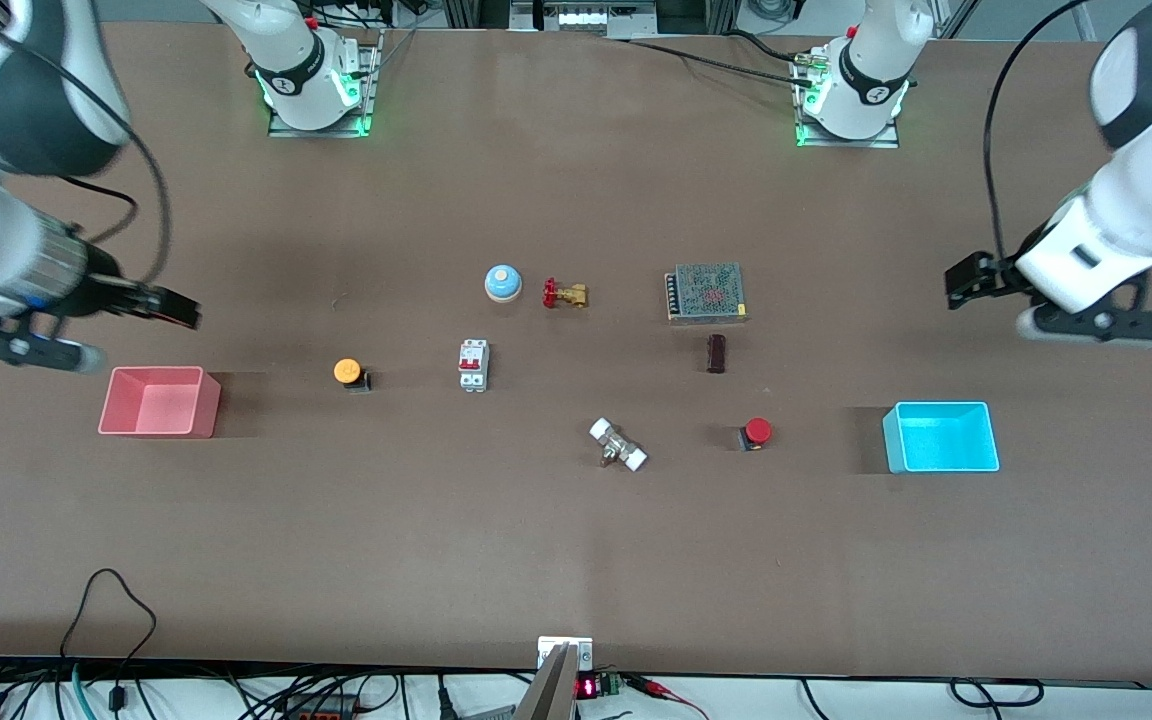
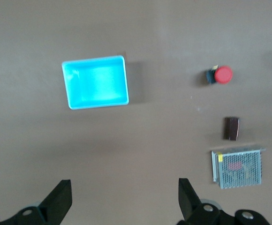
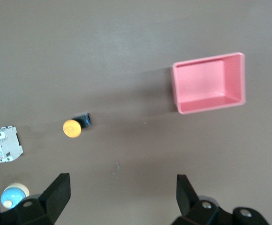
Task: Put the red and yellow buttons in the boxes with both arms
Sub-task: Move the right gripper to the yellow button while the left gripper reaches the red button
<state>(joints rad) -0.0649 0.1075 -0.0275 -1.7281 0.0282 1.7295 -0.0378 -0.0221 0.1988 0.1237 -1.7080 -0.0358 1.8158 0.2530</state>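
We see the yellow button (image 1: 347,371) standing upright on the table, well apart from the empty pink box (image 1: 160,402) at the right arm's end. We see the red button (image 1: 757,431), also upright, near the empty cyan box (image 1: 941,437) at the left arm's end.

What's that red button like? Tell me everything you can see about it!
The red button has a round, shiny red cap on a small black base; it looks like plastic. It stands upright on the brown table, cap pointing up; the cyan box stands apart from it at the left arm's end. A dark brown block lies farther from the front camera. Nothing touches the button except the table, and no gripper is near it.
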